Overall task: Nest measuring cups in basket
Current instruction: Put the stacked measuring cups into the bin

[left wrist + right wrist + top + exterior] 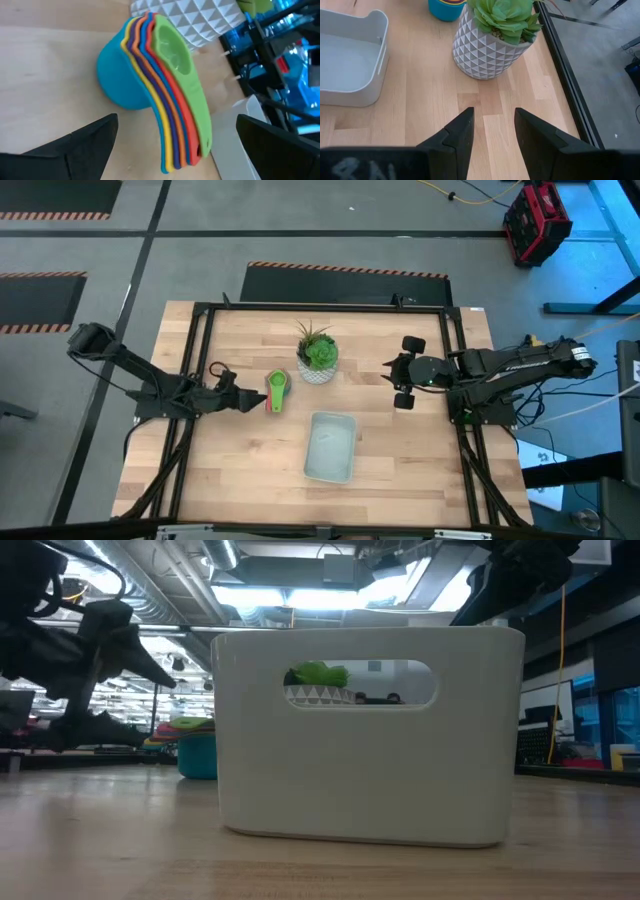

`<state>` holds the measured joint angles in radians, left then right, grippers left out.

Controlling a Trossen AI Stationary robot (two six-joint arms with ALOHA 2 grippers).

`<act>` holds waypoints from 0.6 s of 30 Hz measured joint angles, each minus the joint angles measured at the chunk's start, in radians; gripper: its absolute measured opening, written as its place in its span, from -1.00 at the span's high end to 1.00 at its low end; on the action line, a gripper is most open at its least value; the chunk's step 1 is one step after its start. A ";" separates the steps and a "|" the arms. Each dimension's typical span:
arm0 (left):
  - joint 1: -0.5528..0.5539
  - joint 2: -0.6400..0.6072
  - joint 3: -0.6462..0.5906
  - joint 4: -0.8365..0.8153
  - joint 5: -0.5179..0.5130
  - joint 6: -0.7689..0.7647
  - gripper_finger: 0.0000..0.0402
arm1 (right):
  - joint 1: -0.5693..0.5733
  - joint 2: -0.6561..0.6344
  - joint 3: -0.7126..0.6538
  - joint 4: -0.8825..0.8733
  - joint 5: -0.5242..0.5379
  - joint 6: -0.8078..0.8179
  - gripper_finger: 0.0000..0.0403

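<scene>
Basket [365, 735] up front, empty. Stacked cups [277, 391] at its 10 o'clock, my left gripper [248, 399] spread wide beside them. Right gripper [492, 132] part-open, holding nothing, near plant pot [487, 50].

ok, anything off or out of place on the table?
Nothing damaged or spilled. The cups are already nested but sit on the table beside the plant pot, not in the basket, which is empty. Left gripper is open right at them.

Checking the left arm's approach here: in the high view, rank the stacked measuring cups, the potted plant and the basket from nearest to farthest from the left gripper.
From the left gripper, open:
1. Measuring cups, stacked just ahead of its fingertips.
2. Potted plant, beyond the cups, toward the table's back.
3. Basket, toward the front, empty; only slightly farther than the plant.
</scene>
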<state>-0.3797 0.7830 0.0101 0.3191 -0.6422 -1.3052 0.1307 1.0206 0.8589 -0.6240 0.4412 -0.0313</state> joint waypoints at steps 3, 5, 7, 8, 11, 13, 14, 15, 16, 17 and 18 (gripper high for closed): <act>0.030 0.000 0.000 0.044 0.038 0.038 -0.99 | 0.000 0.000 0.000 0.000 0.000 -0.002 0.28; 0.053 0.000 0.000 0.050 0.072 0.042 -0.99 | 0.000 0.000 0.000 0.000 0.000 0.000 0.28; 0.074 0.000 0.000 0.052 0.097 0.042 -0.99 | 0.000 0.000 0.000 0.000 0.000 -0.002 0.28; 0.085 0.000 0.000 0.055 0.112 0.043 -0.99 | 0.000 0.000 0.000 0.000 0.000 -0.002 0.28; 0.113 0.007 0.000 0.074 0.153 0.054 -0.99 | 0.000 0.000 0.000 0.000 0.000 0.000 0.28; 0.129 0.018 0.000 0.098 0.175 0.059 -0.99 | 0.000 0.000 0.000 0.000 0.000 -0.002 0.28; 0.137 0.023 0.000 0.110 0.186 0.060 -0.99 | 0.000 0.000 0.000 0.000 0.000 0.000 0.28; 0.144 0.030 0.000 0.120 0.196 0.059 -0.99 | 0.000 0.000 0.000 0.000 0.000 0.000 0.28; 0.151 0.038 0.000 0.125 0.204 0.059 -0.99 | 0.000 0.000 0.000 0.000 0.000 -0.001 0.28; 0.157 0.045 0.000 0.127 0.217 0.059 -0.99 | 0.000 0.000 0.000 0.000 0.000 -0.002 0.28; 0.163 0.052 0.000 0.130 0.228 0.058 -0.99 | 0.000 0.000 0.000 0.000 0.000 -0.002 0.28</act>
<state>-0.2167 0.8354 0.0101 0.4487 -0.4145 -1.2472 0.1305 1.0206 0.8589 -0.6239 0.4412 -0.0334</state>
